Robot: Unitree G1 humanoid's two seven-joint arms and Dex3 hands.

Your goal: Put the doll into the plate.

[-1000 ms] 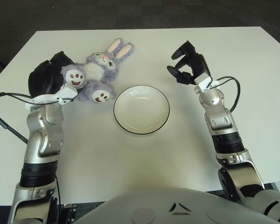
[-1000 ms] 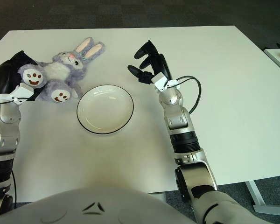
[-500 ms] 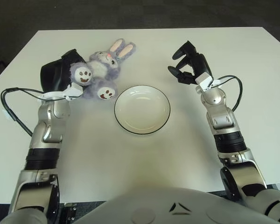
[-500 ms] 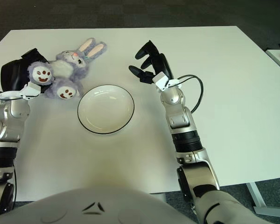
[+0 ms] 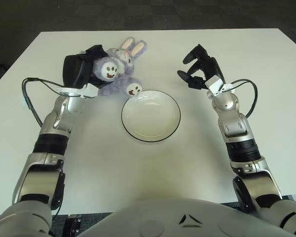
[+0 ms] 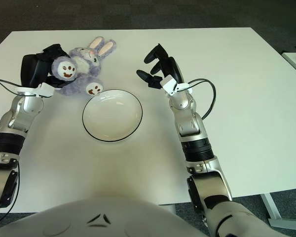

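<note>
Now: left hand [image 5: 81, 70] clutching doll [image 5: 117, 74] | doll beside plate [image 5: 151, 116] rim | right hand [image 5: 197, 69] spread, empty

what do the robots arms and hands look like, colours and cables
Both arms are silver metal segments with black ribbed joint bands. The left hand and right hand are black with three fingers, on white wrist pieces. A thin black cable loops beside each wrist.

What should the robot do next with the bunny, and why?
Probably carry it a bit further toward its right and lower it. The left hand grips the doll, whose one foot just reaches the plate rim, so most of the doll is outside it. The right hand hangs beyond the plate's right side, fingers open.
</note>
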